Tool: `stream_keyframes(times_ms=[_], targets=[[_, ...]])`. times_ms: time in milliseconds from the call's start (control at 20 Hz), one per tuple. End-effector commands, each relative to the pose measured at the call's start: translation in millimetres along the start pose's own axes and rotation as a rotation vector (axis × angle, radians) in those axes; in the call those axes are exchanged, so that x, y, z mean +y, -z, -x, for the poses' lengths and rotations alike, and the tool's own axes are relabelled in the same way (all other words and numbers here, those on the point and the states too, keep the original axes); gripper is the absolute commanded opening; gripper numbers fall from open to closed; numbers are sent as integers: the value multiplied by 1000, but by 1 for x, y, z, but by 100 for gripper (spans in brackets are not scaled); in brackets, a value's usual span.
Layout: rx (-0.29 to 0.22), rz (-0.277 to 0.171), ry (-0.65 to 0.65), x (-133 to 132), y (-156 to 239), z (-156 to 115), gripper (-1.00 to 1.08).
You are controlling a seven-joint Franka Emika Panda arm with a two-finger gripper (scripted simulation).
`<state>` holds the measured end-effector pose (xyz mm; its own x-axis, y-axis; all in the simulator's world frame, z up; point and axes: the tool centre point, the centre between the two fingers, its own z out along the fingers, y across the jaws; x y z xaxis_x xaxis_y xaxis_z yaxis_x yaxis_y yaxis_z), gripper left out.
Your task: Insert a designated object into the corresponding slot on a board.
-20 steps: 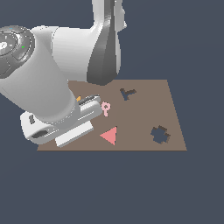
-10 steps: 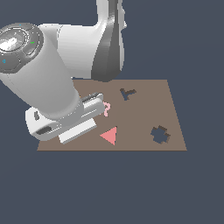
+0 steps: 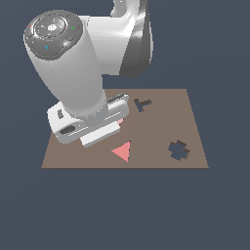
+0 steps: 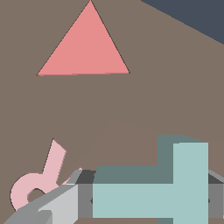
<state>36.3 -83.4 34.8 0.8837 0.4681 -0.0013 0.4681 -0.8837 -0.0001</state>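
Your tool (image 4: pixel 144 199) grips the teal T-block (image 4: pixel 175 188) above the board (image 3: pixel 161 161)
Held flat so its outline can meet the T-slot (image 3: pixel 142 104)

Pink R (image 4: pixel 37 181) crowds tool (image 4: pixel 148 197) — triangle (image 4: pixel 85 46) well apart.

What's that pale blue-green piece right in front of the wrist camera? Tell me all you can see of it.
It is the teal T-shaped block, a flat, matte, plastic-looking piece with a long bar and a shorter crossing bar, its side faces darker than its top. It sits between the grey fingers of the pincer, which appear shut on it, above the brown board. Whether it touches the board cannot be told. The exterior view hides it behind the arm.
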Motion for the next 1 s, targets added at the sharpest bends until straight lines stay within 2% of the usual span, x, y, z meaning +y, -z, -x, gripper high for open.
stream_keyframes(times_ms=[0, 550, 950], targets=[[0, 0, -14, -18, 1, 5, -100], [0, 0, -93, -115, 4, 25, -100], [0, 0, -135, -169, 5, 31, -100]])
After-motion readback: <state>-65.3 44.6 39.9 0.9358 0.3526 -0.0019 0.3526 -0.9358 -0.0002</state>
